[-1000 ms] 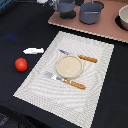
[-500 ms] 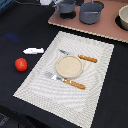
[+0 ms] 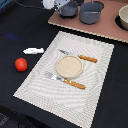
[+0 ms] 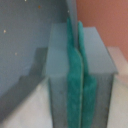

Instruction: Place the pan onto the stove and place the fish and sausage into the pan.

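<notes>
The small dark grey pan [image 3: 69, 8] is held just above the pinkish-brown stove [image 3: 107, 27] at its end toward the exterior view's left; its handle does not show. My gripper [image 3: 56, 6] holds the pan at the frame's top edge. In the wrist view its teal pads [image 4: 75, 85] are closed on the pan's thin grey wall. The white fish [image 3: 33, 50] lies on the dark table left of the placemat. The red sausage [image 3: 20, 64] lies just in front of the fish.
A larger grey pot [image 3: 91, 12] stands on the stove next to the pan, and another pot [image 3: 123, 17] is at the right edge. A striped placemat [image 3: 40, 82] holds a round plate [image 3: 69, 66] and orange-handled cutlery [image 3: 75, 84].
</notes>
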Controlling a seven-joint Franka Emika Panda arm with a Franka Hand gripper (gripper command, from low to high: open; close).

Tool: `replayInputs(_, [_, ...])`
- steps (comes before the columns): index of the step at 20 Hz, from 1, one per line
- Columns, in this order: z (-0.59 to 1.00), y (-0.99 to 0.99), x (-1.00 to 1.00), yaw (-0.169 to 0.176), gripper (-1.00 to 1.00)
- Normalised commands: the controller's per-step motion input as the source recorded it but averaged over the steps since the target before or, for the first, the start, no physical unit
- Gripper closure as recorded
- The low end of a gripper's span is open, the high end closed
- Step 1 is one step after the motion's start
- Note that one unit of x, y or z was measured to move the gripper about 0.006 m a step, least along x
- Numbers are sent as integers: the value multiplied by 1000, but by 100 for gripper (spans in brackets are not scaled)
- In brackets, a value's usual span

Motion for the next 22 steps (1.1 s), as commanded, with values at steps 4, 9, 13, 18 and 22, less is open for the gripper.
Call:
replayInputs(4, [-88, 214, 49, 2, -100])
replayInputs(9, [513, 326, 121, -25, -100])
replayInputs(13, [557, 266, 21, -26, -100])
replayInputs(18, [482, -347, 57, 0, -100])
replayInputs(22, [348, -964, 74, 0, -100])
